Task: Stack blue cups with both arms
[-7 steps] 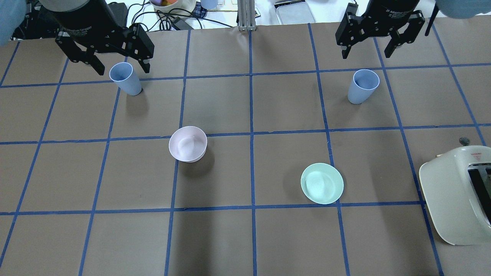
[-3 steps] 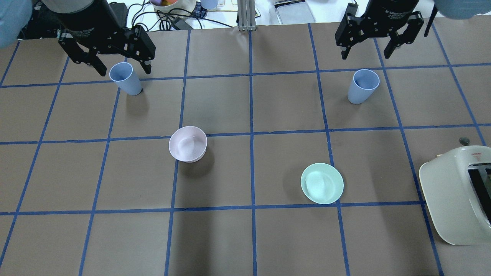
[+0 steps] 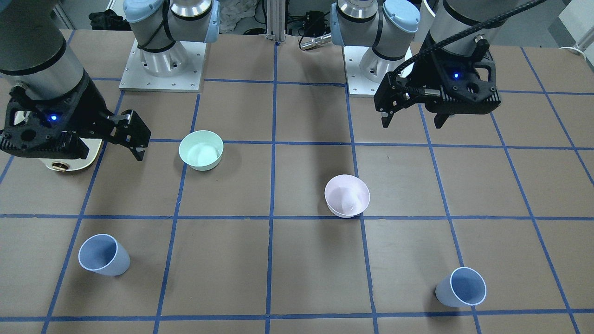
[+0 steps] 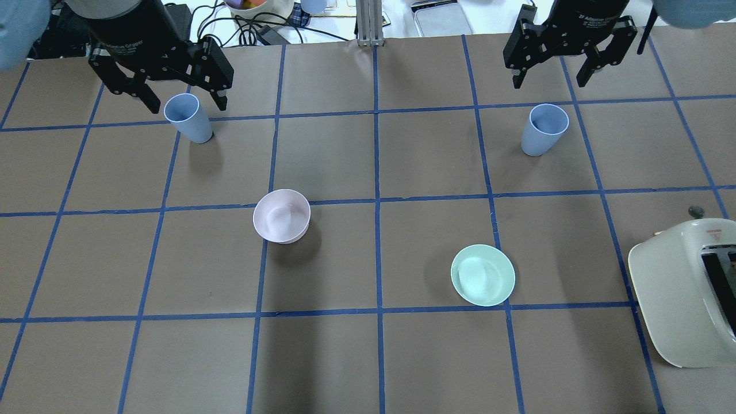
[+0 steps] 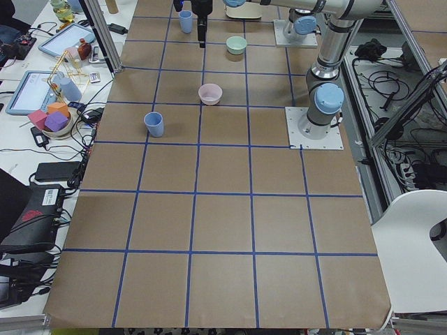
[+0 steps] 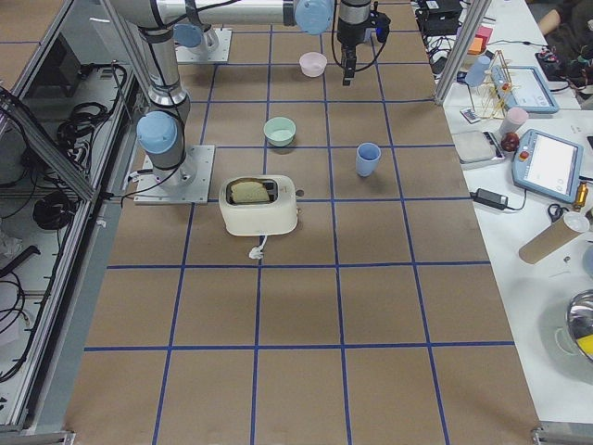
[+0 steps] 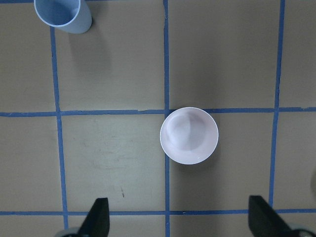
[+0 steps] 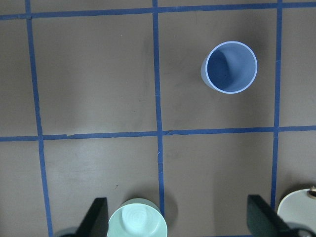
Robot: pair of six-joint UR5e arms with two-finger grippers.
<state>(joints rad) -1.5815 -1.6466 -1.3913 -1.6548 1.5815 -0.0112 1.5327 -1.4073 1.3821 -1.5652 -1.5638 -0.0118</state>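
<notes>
Two pale-blue cups stand upright and apart on the brown table. The left cup [image 4: 190,119] shows at the top left of the left wrist view [image 7: 63,15]. The right cup [image 4: 544,129] shows in the right wrist view [image 8: 230,67]. My left gripper [image 4: 187,107] hangs open and empty well above the table, on the robot's side of the left cup; the pink bowl [image 7: 189,135] lies below its fingers. My right gripper [image 4: 548,82] hangs open and empty, high on the robot's side of the right cup. In the front view the cups stand at right [image 3: 461,286] and left [image 3: 103,255].
A pale pink bowl [image 4: 282,215] and a mint-green bowl [image 4: 482,275] stand mid-table between the arms. A cream toaster [image 4: 687,290] sits at the right edge near the robot. Cables and clutter lie beyond the table's far edge.
Both grippers have drifted only slightly and stay open. The cups and bowls have not moved.
</notes>
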